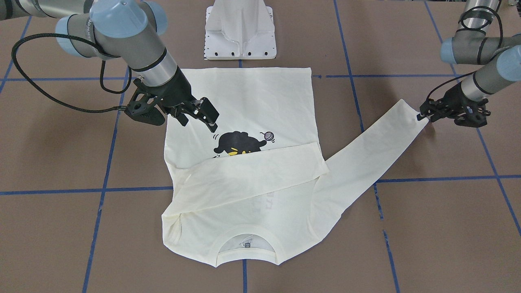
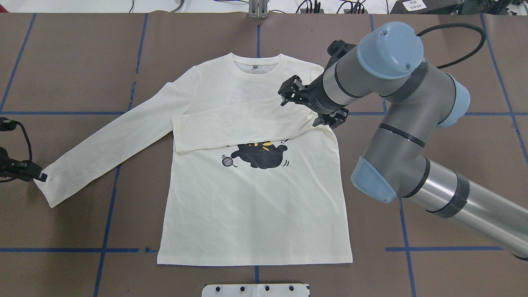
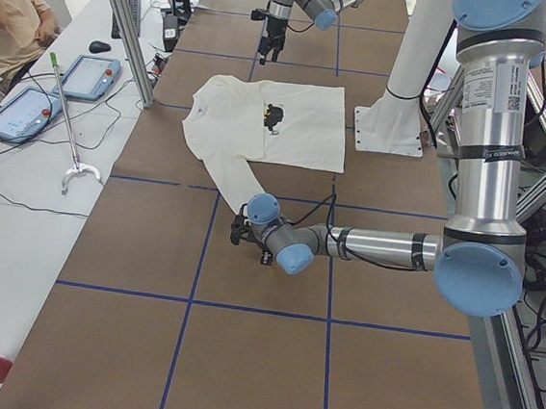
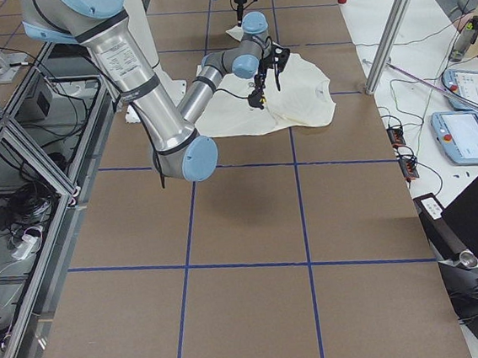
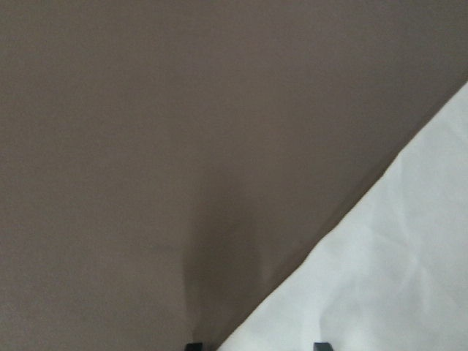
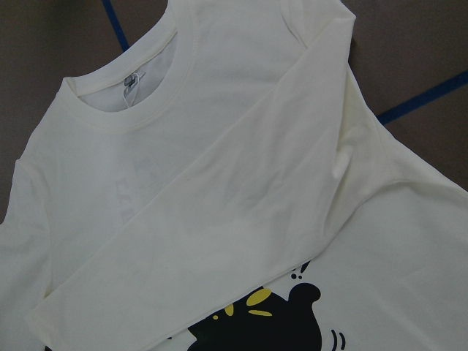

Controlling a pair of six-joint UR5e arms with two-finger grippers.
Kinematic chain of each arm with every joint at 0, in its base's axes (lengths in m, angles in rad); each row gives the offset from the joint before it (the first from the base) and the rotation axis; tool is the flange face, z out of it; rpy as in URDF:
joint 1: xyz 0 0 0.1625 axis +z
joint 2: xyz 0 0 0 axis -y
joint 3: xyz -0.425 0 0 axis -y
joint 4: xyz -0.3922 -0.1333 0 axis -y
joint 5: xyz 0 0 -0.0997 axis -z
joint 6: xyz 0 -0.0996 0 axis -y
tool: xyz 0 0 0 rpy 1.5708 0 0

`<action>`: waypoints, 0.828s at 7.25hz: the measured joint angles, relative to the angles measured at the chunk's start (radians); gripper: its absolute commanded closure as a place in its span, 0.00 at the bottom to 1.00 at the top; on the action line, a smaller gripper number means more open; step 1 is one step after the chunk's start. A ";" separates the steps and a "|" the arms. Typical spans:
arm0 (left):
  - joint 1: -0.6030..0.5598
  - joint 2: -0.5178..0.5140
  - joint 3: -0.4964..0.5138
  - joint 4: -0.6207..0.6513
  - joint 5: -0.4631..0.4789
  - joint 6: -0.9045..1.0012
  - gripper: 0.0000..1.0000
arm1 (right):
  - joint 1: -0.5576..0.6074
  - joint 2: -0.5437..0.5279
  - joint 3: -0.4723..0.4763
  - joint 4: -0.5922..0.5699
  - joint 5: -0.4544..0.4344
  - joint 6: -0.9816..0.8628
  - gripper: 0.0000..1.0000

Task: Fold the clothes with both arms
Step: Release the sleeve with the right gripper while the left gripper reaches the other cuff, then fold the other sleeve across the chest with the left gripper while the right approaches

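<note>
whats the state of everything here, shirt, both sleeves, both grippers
T-shirt, lying flat, print side up.
Folded sleeve, laid across the chest.
Other sleeve, stretched out flat, not yet folded.
Right gripper, open, empty, above the shirt.
Left gripper, at the outstretched cuff, jaws apart in its wrist view.

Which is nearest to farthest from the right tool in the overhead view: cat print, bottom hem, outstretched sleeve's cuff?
From the right tool:
1. cat print, mid-shirt, just robot-side of the tool.
2. bottom hem, the shirt's edge nearest the robot.
3. outstretched sleeve's cuff, far left, beside the left tool.
</note>
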 measured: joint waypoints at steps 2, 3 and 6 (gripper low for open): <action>0.001 0.001 0.000 0.002 0.000 0.000 1.00 | 0.000 -0.006 0.017 -0.010 0.000 0.000 0.00; 0.002 0.001 0.001 0.003 0.000 0.000 1.00 | 0.000 -0.009 0.032 -0.027 0.001 0.000 0.00; 0.000 0.005 -0.049 0.005 -0.050 -0.005 1.00 | 0.005 -0.019 0.078 -0.063 0.004 0.000 0.00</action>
